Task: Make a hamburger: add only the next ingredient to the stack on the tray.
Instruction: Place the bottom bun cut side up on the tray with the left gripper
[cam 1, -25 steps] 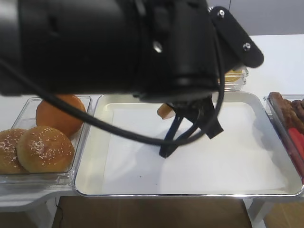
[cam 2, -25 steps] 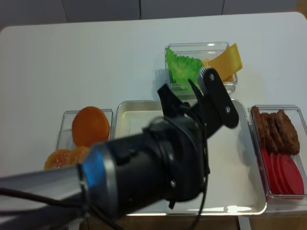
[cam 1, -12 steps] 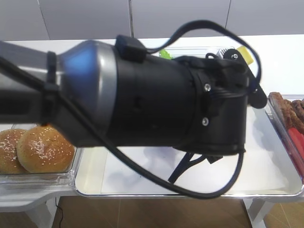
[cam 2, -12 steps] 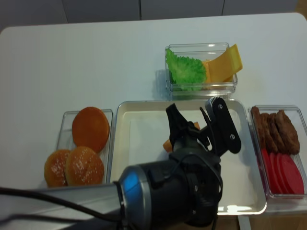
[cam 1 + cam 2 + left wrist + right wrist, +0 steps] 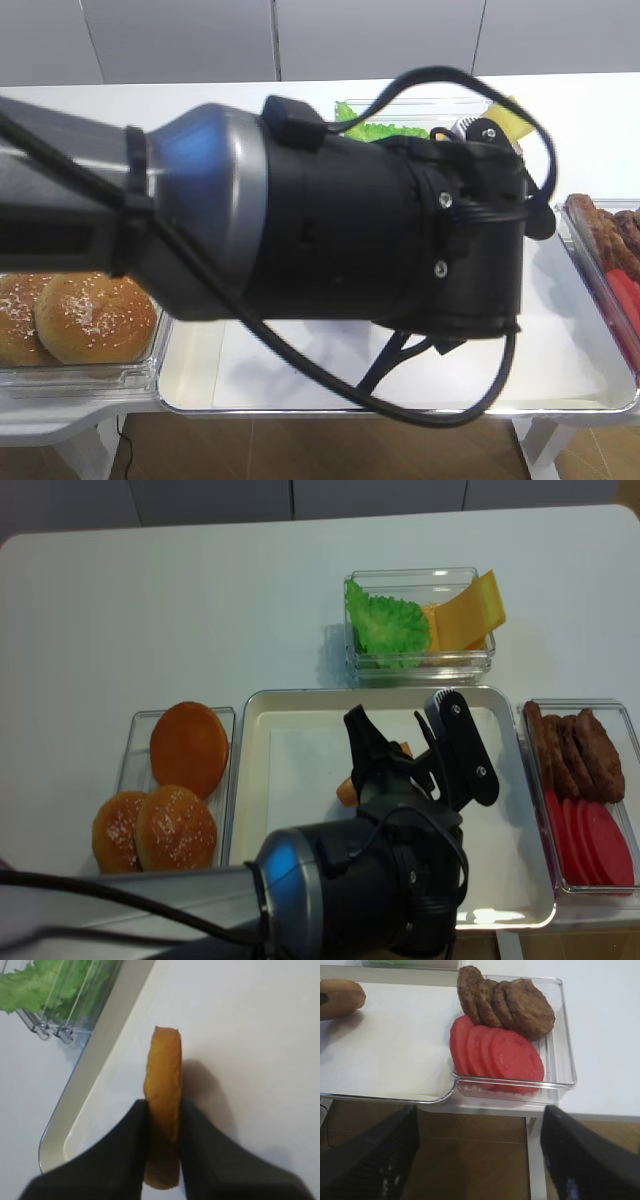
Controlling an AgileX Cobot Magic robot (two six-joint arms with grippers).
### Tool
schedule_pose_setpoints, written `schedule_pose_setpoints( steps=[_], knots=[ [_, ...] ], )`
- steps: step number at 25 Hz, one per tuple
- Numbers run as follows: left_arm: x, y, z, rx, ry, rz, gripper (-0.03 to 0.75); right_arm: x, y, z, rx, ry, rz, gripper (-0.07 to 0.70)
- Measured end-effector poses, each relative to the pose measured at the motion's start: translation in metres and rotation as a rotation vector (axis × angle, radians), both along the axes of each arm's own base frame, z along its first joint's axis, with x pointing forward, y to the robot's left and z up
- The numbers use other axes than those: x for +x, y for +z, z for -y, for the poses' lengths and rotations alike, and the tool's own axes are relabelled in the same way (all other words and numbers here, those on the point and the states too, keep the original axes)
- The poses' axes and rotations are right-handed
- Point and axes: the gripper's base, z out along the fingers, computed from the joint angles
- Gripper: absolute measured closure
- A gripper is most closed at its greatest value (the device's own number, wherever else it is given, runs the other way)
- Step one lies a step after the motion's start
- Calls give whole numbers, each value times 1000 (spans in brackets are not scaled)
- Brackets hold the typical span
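The left arm point(image 5: 300, 200), a bulky black and silver barrel trailing black cable, fills most of the front high view and reaches in over the tray point(image 5: 290, 705), a large silver metal pan with rounded corners and a white paper liner point(image 5: 260, 1035) standing on a white table point(image 5: 180, 600). Seen from the left wrist camera, the left gripper point(image 5: 162, 1125) is clamped tight on the flat bun half point(image 5: 163, 1110), which stands on edge between the two dark fingers point(image 5: 127, 1155), its golden-brown rim facing the lens and its shadow falling on the liner to one side. The bun half sits over the liner near the tray's raised edge, on the side next to the lettuce tub; whether it touches the paper cannot be told. In the overhead view only a small orange sliver of it shows beside the arm.

Around the tray stand clear plastic tubs. One to the left holds two sesame-seeded buns point(image 5: 155, 830) and a smooth orange-brown bun point(image 5: 189, 748). One at the far side holds green lettuce point(image 5: 388, 628) and yellow cheese slices point(image 5: 462, 613). One to the right holds brown meat patties point(image 5: 505, 1002) overlapping red tomato slices point(image 5: 495, 1055), touching in a single compartment.

The right gripper's dark, blurred fingers point(image 5: 580, 1160) frame the bottom corners of the right wrist view, set wide apart with nothing between them, hanging near that tub past the table's front edge.
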Motion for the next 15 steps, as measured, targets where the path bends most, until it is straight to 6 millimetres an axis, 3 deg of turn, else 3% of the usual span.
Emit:
schedule_pose_setpoints(
  steps=[11,15],
  knots=[
    [0,0,0,-8,2,-6,540,0,0,0,0,0,0,59],
    [-1,-1,1,-20,-2,-13,476,0,0,0,0,0,0,59]
  ],
)
